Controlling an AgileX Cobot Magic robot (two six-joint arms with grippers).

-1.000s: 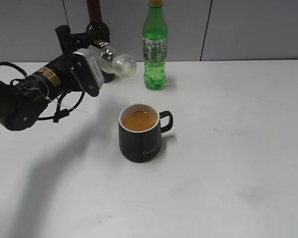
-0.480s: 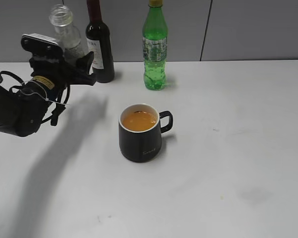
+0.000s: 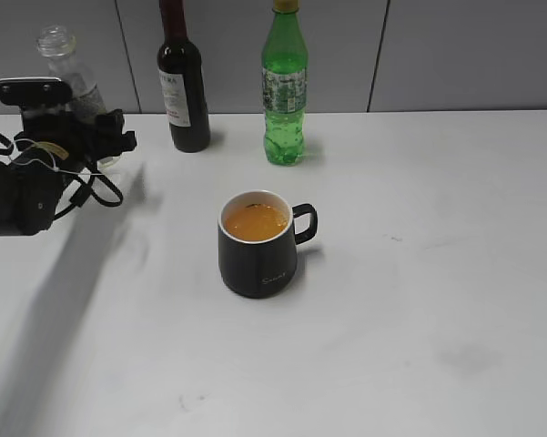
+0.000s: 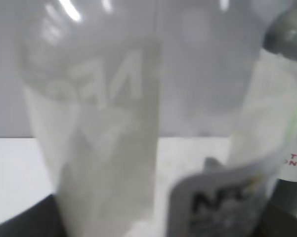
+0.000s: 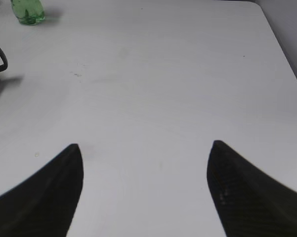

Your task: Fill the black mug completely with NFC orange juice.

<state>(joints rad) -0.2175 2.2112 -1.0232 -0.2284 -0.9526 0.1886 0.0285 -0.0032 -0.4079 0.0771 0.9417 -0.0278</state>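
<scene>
Black mug (image 3: 258, 255): squat, matte, white-lined, loop handle at 3 o'clock; mid-worktop (image 3: 419, 300), orange juice just under rim.
NFC bottle (image 3: 70, 66): slim, clear, capless, upright, looks drained; my left jaws (image 3: 77, 127) clamp it, far left.
Left wrist view alone: blurred label print.
My right jaws (image 5: 144, 185): wide, empty; only right wrist view shows them.

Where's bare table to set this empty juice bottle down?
Bare table spreads right of the black mug and in front of it. The near-left stretch below the left gripper, which holds the juice bottle, is open too. The back edge is crowded: wine bottle, green bottle.
</scene>
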